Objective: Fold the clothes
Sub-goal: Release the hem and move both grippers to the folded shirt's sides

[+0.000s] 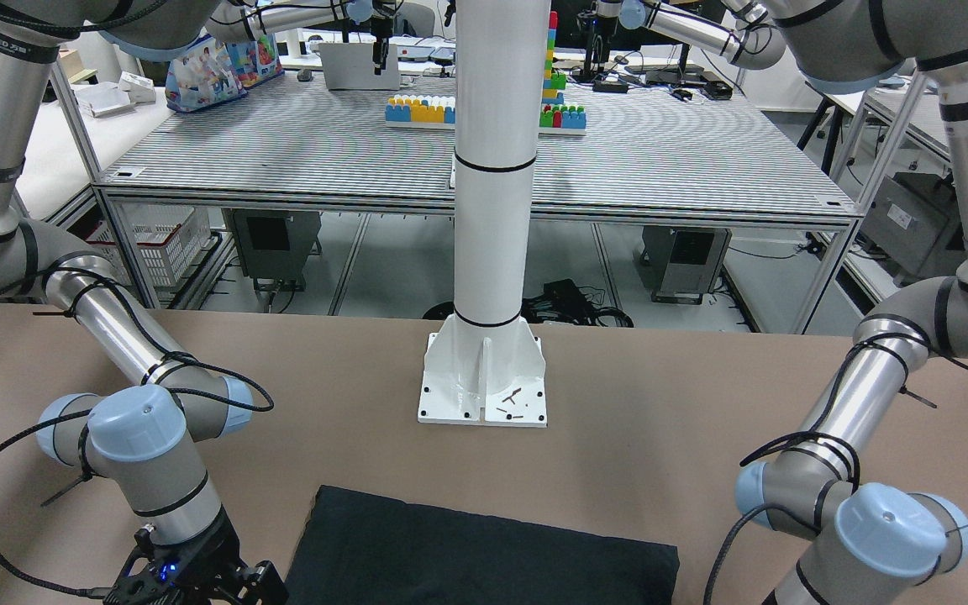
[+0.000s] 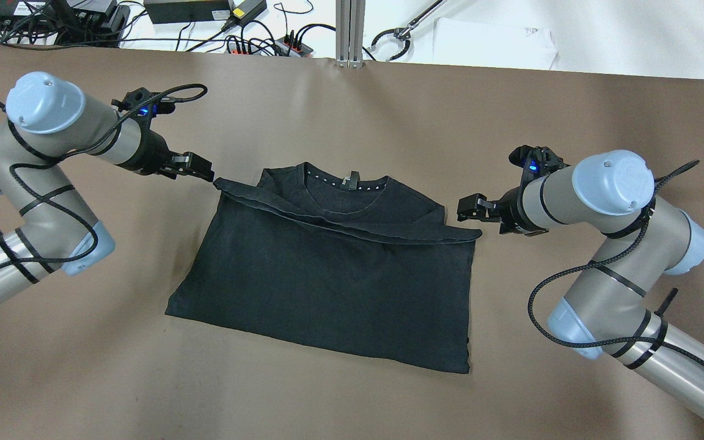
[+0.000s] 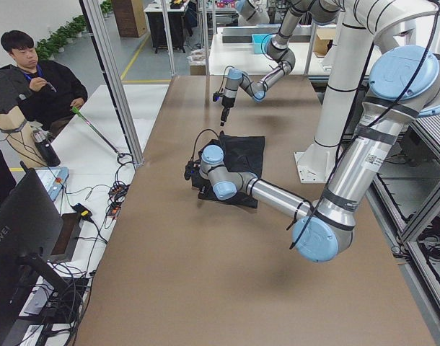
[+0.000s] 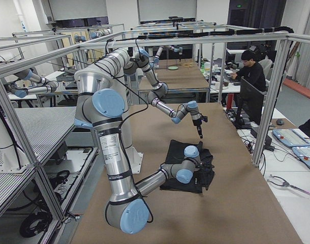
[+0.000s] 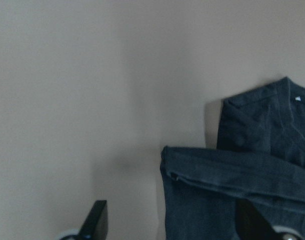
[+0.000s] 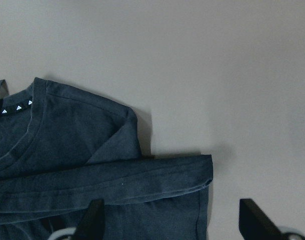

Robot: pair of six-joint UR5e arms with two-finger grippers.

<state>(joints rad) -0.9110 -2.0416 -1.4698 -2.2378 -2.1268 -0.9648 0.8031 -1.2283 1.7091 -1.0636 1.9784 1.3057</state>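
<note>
Black clothes point(image 2: 327, 287) lay flat on the brown table point(image 2: 352, 104), directly between the two grippers. One edge was doubled over into a folded band point(image 2: 352, 223) that stopped just short of the collar point(image 2: 349, 183).

The left gripper point(image 2: 200, 170) sat at the band's one corner and the right gripper point(image 2: 465, 211) just beside the other. Judged reason: each tool stood over its own corner so the fold stays even across the width. The band rested on the fabric by its own weight.

Both wrist views showed the fingers spread wide. The band corner lay below and between them, with nothing pinched, so neither tool held anything.

Pose: both arms came in low from the outer sides with elbows bent. The wrists were turned inward, so the tools pointed toward each other and down at the cloth. The left tool sat a bit further from the robot than the right, matching the band's slant.

Fold looked partly done. Next move probably needs a fresh grasp on an edge, with a risk of dragging the band askew.
</note>
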